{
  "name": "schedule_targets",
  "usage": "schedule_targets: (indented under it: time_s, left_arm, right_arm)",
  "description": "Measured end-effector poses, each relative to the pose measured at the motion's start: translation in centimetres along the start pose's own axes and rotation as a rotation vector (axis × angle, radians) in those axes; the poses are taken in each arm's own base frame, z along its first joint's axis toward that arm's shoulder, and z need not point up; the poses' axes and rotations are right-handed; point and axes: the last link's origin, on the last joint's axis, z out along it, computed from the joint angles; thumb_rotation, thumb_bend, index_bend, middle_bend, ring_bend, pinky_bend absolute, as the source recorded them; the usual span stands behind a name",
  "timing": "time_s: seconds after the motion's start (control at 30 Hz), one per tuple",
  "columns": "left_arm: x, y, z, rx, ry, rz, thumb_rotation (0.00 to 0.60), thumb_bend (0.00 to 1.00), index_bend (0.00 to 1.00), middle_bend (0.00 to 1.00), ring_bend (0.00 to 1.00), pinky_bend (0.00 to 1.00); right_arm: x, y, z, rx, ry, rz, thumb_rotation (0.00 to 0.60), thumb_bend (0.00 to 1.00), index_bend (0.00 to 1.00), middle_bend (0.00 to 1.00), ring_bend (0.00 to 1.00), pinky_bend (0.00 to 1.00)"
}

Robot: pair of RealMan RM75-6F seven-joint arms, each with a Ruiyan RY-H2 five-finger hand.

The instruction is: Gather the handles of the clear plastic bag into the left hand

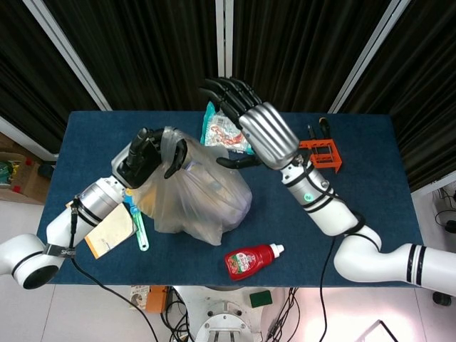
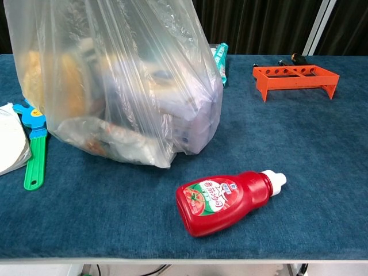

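Both arms were glossy white tubes ringed with black bands, a black cable trailing along the left one. The right hand [image 1: 265, 132] had a ribbed silver back and slim black fingers; the left hand [image 1: 146, 154] was black above a silver wrist cuff.

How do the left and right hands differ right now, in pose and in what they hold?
The left hand grips the gathered top of the clear plastic bag; the right hand holds nothing. The left hand's fingers curl around plastic; the right hand's are spread apart. The left sits at the bag's top, the right beside it. Both are raised above the table.
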Motion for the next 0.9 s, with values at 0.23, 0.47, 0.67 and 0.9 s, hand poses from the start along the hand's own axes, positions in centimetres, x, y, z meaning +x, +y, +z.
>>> schedule_targets:
  time_s: [0.23,0.47,0.67,0.9]
  left_arm:
    - [0.1,0.3,0.5,-0.015,0.039,0.007,0.16,0.0,0.5,0.61,0.64,0.8]
    - [0.0,0.8,0.9,-0.042,0.093,0.037,0.128,0.0,0.45,0.54,0.57,0.78]
    - [-0.5,1.2,0.9,-0.074,0.133,0.07,0.104,0.0,0.37,0.44,0.46,0.67]
    - [-0.8,1.4,0.3,-0.095,0.154,0.075,0.097,0.0,0.36,0.43,0.45,0.67]
  right_arm:
    - [2.7,1.8,-2.9,-0.011,0.083,-0.016,0.6,0.02,0.0,0.0,0.0,0.0]
    - [5.9,4.3,-6.6,-0.055,0.166,-0.003,0.6,0.02,0.0,0.0,0.0,0.0]
    - [8.4,6.5,-10.8,-0.098,0.223,-0.022,0.6,0.03,0.0,0.0,0.0,0.0]
    - [10.0,8.5,-16.0,-0.147,0.269,-0.047,0.6,0.03,0.0,0.0,0.0,0.0]
